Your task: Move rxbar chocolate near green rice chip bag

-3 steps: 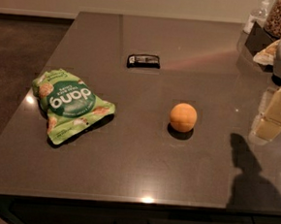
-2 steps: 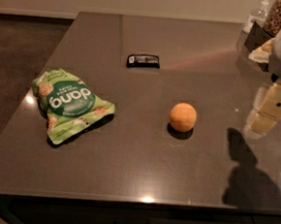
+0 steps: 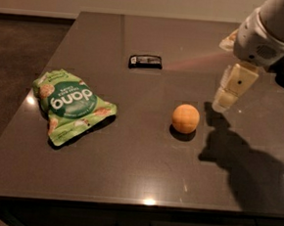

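The rxbar chocolate (image 3: 145, 61) is a small flat black bar lying on the dark table (image 3: 129, 153), toward the far middle. The green rice chip bag (image 3: 71, 104) lies flat at the left, with its white "dang" lettering upside down to me. My gripper (image 3: 222, 102) hangs from the white arm (image 3: 266, 31) at the right, above the table. It is well to the right of the bar and in front of it, and just up and right of the orange fruit. It holds nothing that I can see.
An orange ball-shaped fruit (image 3: 186, 118) sits right of centre, between the bag and my gripper. The arm casts a dark shadow (image 3: 246, 167) on the right part of the table. The table's left edge borders dark carpet (image 3: 19, 51).
The arm has moved left and further over the table. The gripper now hangs closer to the orange fruit. The bar, bag and fruit have not moved.
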